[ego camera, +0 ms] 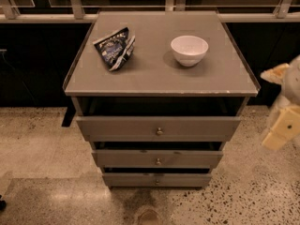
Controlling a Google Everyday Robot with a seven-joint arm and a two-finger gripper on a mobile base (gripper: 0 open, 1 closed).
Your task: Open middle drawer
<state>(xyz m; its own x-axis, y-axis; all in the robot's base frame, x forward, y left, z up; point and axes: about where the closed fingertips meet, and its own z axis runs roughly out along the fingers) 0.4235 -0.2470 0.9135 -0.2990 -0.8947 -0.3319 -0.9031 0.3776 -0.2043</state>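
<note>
Grey-brown wood makes up the flat front of the middle drawer, which has one small round metal knob at its centre. It sits well apart from the gripper, lower in the picture and off toward the picture's left. A dark strip shows along the drawer's upper edge, under the taller top drawer. The narrower bottom drawer lies just below it, farther still from the gripper.

The gripper is a pale cream shape at the right edge of the view, beside the cabinet's right side and about level with the top drawer. It touches no part of the cabinet. It is fully open, and it holds nothing that can be seen.

The cabinet top lies above and to the picture-left of the gripper. On it, a white bowl stands upright, nearer the gripper. A crumpled dark blue snack bag lies beyond the bowl, on the far side. Speckled stone floor spreads below the gripper.
</note>
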